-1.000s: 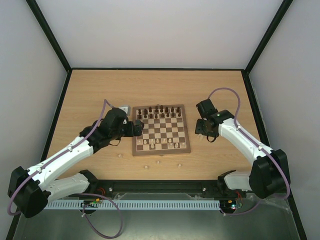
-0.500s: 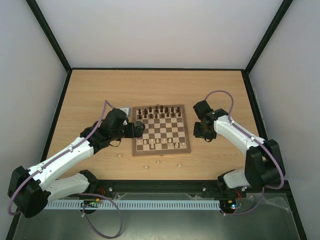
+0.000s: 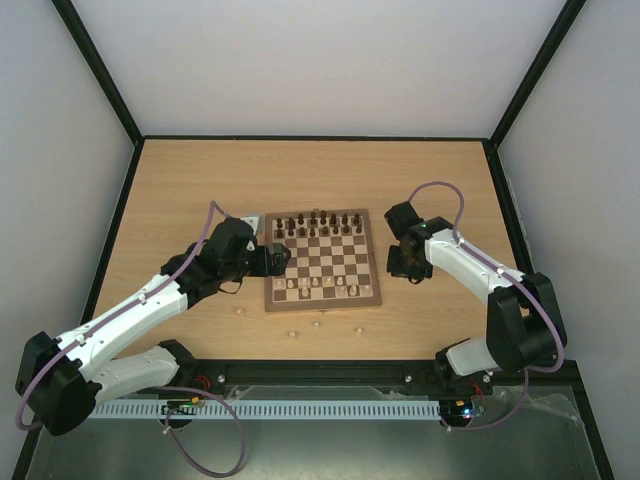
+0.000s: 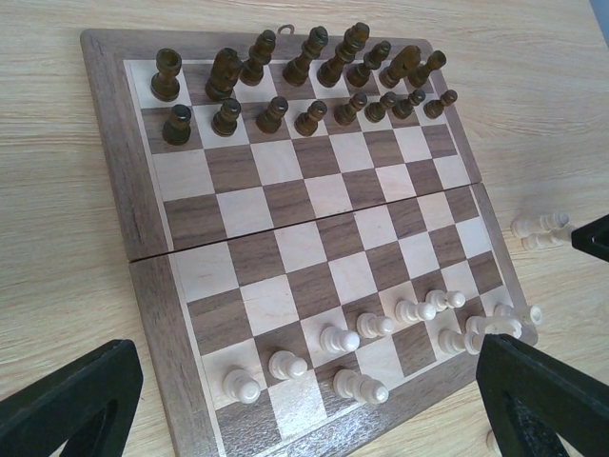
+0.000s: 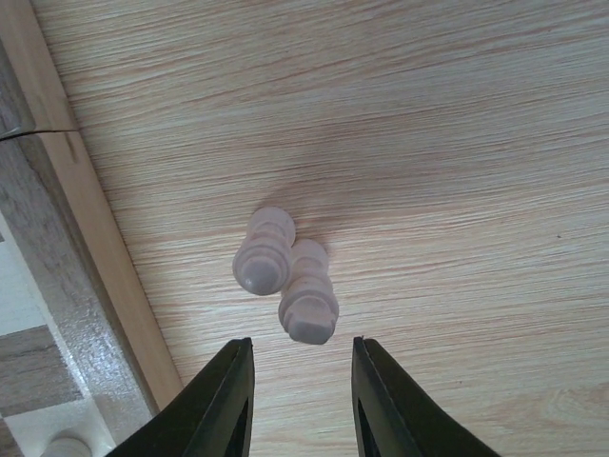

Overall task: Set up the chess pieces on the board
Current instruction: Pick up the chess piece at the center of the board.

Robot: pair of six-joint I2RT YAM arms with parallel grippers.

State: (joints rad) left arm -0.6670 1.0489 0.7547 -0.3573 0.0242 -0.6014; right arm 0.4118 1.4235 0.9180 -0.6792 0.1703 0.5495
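No legible text, brand, number or sign on board or chess pieces.

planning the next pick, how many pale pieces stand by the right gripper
2. One pale piece stands on the tabletop ahead of the right gripper; the other pale piece touches it on the board side. Others may be hidden.

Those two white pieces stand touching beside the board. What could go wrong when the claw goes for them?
The right gripper could pinch both cream pieces at once, or nudge one so it tips over. They stand upright, but one may come up tilted and topple when set down. The board's frame is close; a finger might bump it.
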